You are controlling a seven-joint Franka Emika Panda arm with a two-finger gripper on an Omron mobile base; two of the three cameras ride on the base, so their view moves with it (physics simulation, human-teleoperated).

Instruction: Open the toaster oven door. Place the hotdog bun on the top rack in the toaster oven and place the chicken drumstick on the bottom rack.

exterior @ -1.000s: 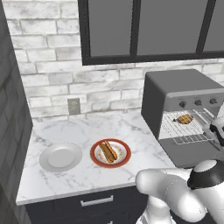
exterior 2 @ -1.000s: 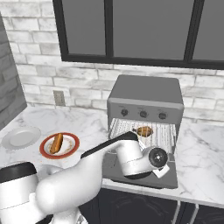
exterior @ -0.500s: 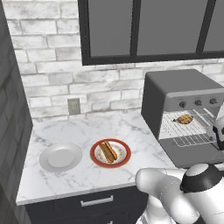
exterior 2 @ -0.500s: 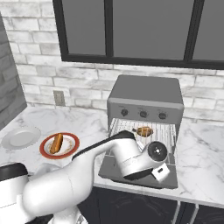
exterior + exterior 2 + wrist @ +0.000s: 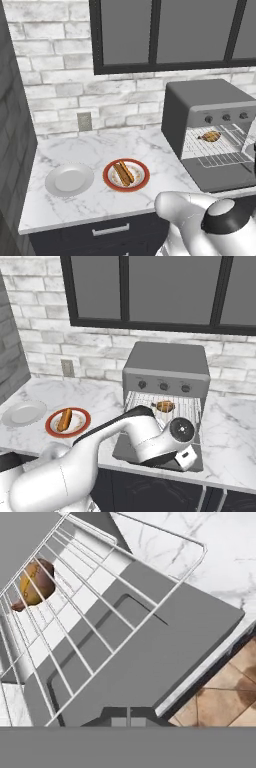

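The toaster oven [image 5: 210, 107] stands at the counter's right with its door [image 5: 220, 177] folded down flat. The chicken drumstick [image 5: 210, 136] lies on a wire rack [image 5: 222, 148] inside the cavity; I cannot tell whether that is the top rack or the bottom rack. In the hand view the drumstick [image 5: 32, 582] sits at the upper left inside the oven, behind the empty pulled-out part of a rack above the door [image 5: 165, 647]. My gripper [image 5: 127, 718] hovers over the door's front part, shut with nothing between its tips. The hotdog bun [image 5: 123, 173] rests on a red-rimmed plate [image 5: 142, 182] left of the oven.
An empty white plate [image 5: 69, 180] lies left of the red one. A brick wall with an outlet [image 5: 84, 121] backs the marble counter [image 5: 95, 150]. The arm [image 5: 135, 431] reaches across the door's left part. Tiled floor [image 5: 225, 697] shows past the counter's front edge.
The hand has shifted slightly right over the open door. The drumstick and the hotdog bun have not moved.
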